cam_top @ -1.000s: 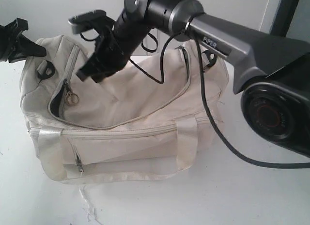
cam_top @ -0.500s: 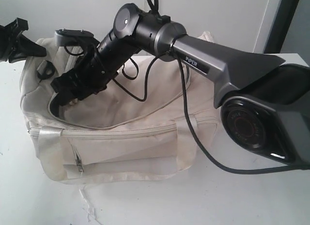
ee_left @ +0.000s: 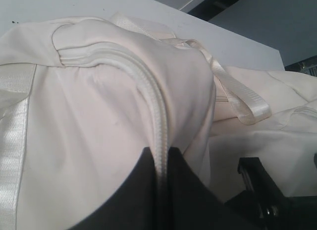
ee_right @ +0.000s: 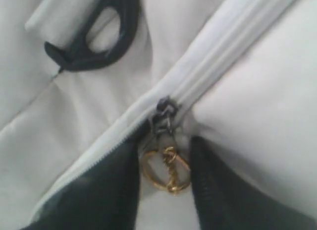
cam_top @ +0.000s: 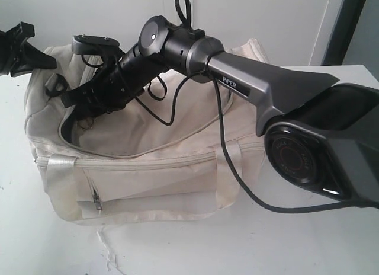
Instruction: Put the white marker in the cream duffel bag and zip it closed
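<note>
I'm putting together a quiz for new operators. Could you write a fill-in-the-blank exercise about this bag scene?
1. The cream duffel bag rests on a ___ table.
2. The main zip's pull carries a ___ ring.
3. That ring lies between the fingers of the ___ gripper.
4. The lining seen through the open end of the zip is ___.

Missing words: white; gold; right; black.

One cream duffel bag [cam_top: 148,168]; one gold ring [ee_right: 166,170]; two grippers [ee_left: 161,163] [ee_right: 166,145].
</note>
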You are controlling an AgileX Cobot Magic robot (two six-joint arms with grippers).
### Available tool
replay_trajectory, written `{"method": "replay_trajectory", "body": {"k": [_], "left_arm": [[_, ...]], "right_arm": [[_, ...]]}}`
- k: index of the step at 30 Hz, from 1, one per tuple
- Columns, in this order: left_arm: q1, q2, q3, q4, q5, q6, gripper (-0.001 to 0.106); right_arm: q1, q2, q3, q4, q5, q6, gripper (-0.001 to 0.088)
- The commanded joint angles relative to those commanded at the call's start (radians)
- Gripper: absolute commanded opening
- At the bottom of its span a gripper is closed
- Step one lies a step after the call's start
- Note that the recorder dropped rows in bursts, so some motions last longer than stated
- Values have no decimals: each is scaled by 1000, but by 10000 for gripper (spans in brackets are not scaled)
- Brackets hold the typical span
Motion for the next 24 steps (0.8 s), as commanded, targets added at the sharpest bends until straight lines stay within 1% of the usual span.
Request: {"method": "replay_trajectory", "body": {"k": [1,2,9,12,15,19,24], "left_arm": [[0,0,0,0,0,0,3],[0,0,0,0,0,0,3],[0,0,0,0,3,0,3],[0,0,0,0,3,0,3],[0,0,0,0,5,3,3],[0,0,0,0,9,3,3],[0,0,0,0,9,3,3]], "right_arm": [[0,0,0,0,0,0,11],[0,0,0,0,2,0,0],[0,-2,0,-2,44,-3,0],[0,-20,0,-8,80,-38,0],[0,-44,0,-52,126,-52,0],[-2,-69,0,-163,174,-52,0],[-4,-69,0,-156,222,-52,0]]}}
